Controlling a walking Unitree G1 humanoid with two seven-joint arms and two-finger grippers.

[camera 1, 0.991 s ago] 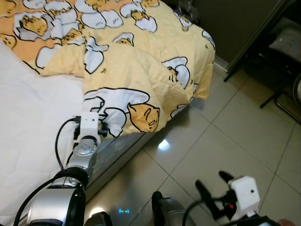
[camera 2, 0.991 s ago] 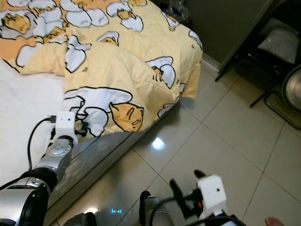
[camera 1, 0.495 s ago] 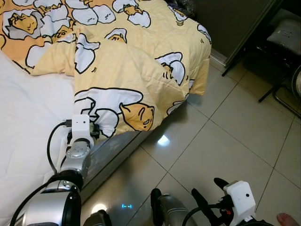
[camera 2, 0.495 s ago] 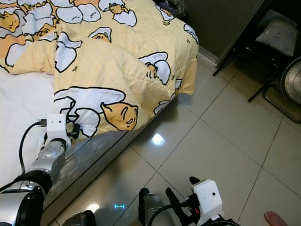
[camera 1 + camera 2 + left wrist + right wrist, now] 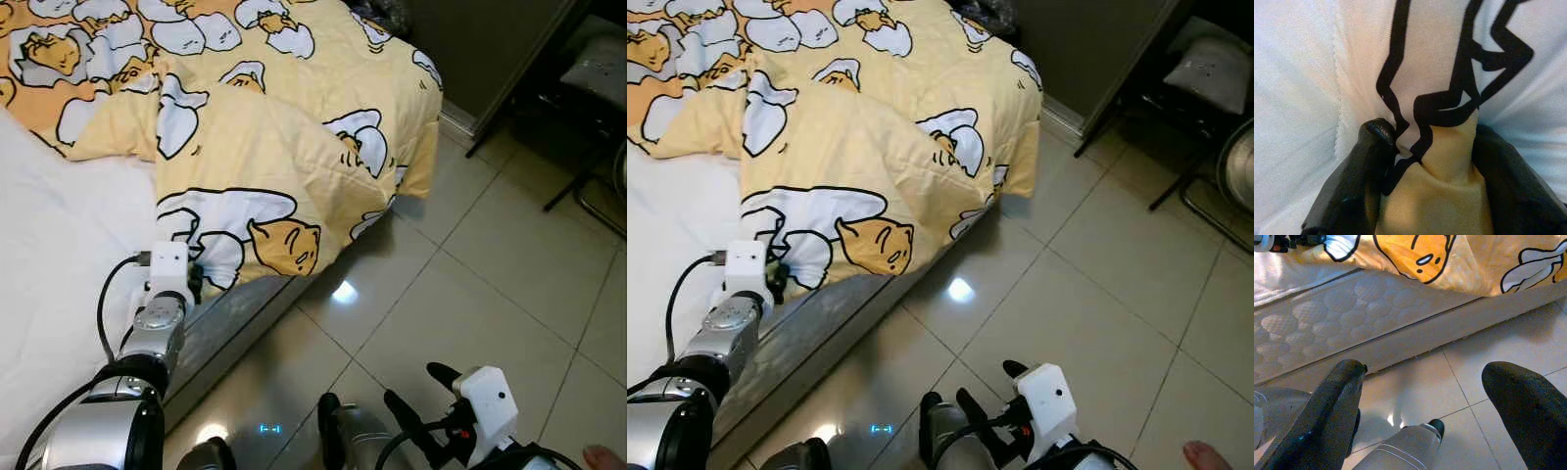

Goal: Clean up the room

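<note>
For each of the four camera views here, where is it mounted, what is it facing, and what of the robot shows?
Left eye, right eye: head stereo pair, looking down at the bed's yellow blanket and tiled floor; both arms show.
Left wrist: along the left gripper, shut on blanket cloth.
Right wrist: along the open right gripper, facing the mattress side and floor.
Shared: the blanket.
</note>
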